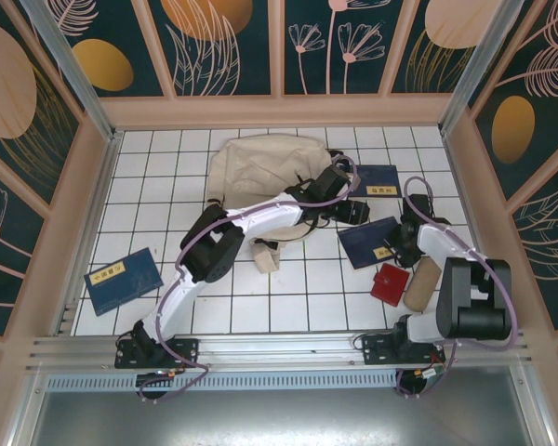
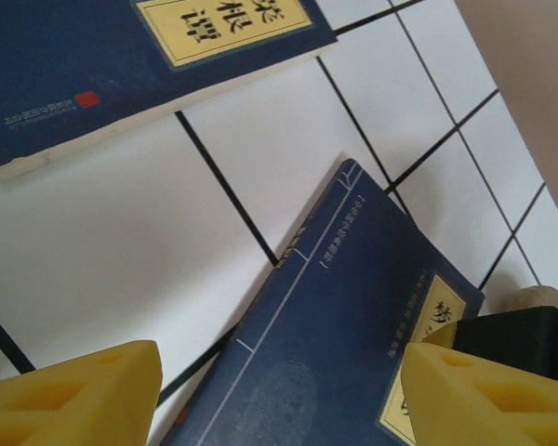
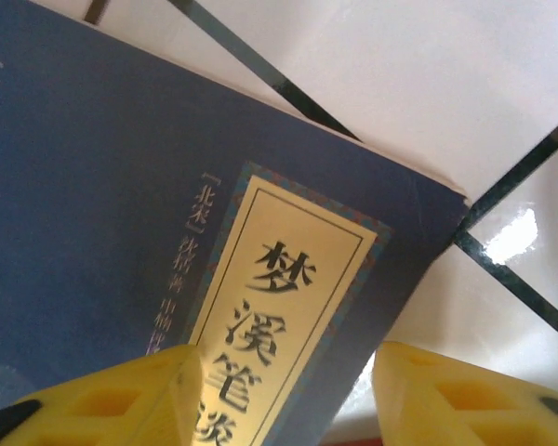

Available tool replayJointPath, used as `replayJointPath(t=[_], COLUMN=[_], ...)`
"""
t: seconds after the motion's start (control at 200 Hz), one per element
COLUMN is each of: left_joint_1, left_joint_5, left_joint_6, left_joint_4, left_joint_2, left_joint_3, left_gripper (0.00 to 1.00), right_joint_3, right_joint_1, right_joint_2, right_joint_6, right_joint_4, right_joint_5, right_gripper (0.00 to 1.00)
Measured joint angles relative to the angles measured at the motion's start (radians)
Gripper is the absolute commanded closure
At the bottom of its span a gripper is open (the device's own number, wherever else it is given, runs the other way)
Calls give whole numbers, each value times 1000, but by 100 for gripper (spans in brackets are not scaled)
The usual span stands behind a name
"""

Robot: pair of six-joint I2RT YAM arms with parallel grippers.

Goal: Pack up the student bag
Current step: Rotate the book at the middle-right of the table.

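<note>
Top: student bag at 12 o'clock; left gripper and right gripper meet over navy book at 3, so prob. book pickup. L wrist: left gripper jaws apart, empty. R wrist: right gripper part-open, empty, above label. Next: pinch book edge.

Bright, even light from above, with soft shadows.
From overhead the white tiled table is evenly lit, with faint shadows under the arms. In the right wrist view a glare spot sits on one tile, and the yellow fingertips nearest the lens are blurred.
</note>
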Motion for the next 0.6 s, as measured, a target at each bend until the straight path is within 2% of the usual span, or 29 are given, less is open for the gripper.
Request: replayJointPath(t=[0.14,0.195,0.445,0.601], left_joint_1=[0,0,0,2], left_joint_5=[-54,-80,-109,-108], left_joint_6=[0,1,-9,-33], left_joint_4=[-52,-78,-156,-157], left_joint_2=[30,43,68,61], left_joint_3=[31,46,60,28], left_gripper=[32,34,40,42], right_joint_3=[28,47,103,106], right_joint_1=[-4,-6,-6,-6], right_joint_2=[53,76,158,173], right_joint_6=[-36,-69,-191,-254], right_joint_4=[40,64,156,203], right_joint_5=[-14,-24,-96,-183], right_gripper=[69,72,73,66])
